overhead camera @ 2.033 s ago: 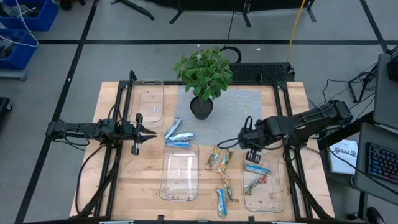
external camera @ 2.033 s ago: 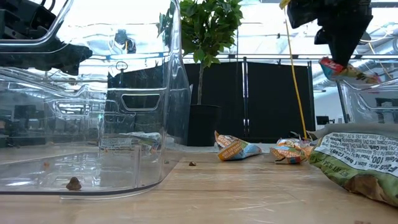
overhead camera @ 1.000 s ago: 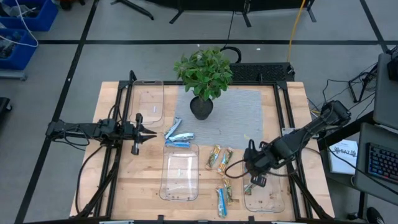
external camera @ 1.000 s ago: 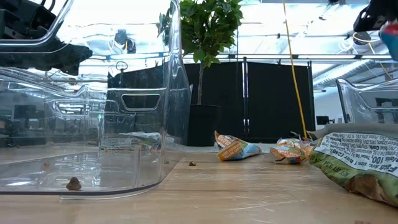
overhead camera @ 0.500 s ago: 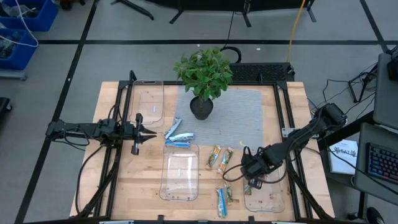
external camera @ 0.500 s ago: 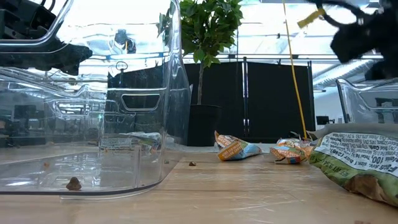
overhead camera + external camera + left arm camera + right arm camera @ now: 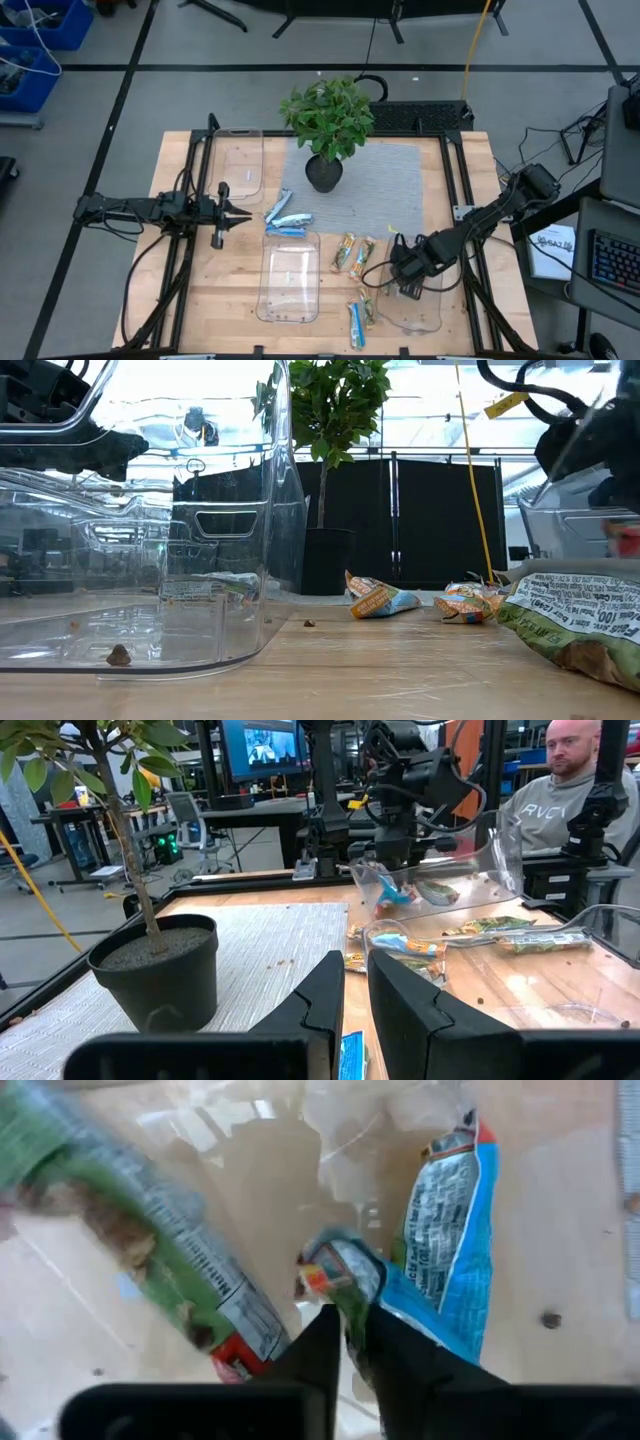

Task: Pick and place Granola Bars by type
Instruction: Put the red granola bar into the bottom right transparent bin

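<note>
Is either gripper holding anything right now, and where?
Left gripper: nothing. Right gripper: cannot tell; a bar's end lies right at it, inside the tray.

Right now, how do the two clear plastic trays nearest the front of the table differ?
The middle tray lies flat and square on the wood and looks empty apart from a few crumbs. The right tray sits skewed, appears tipped up in the left wrist view, and holds bars, with the right gripper at its edge. No gripper is near the middle tray; the left gripper waits apart. Both are clear, rounded trays.
</note>
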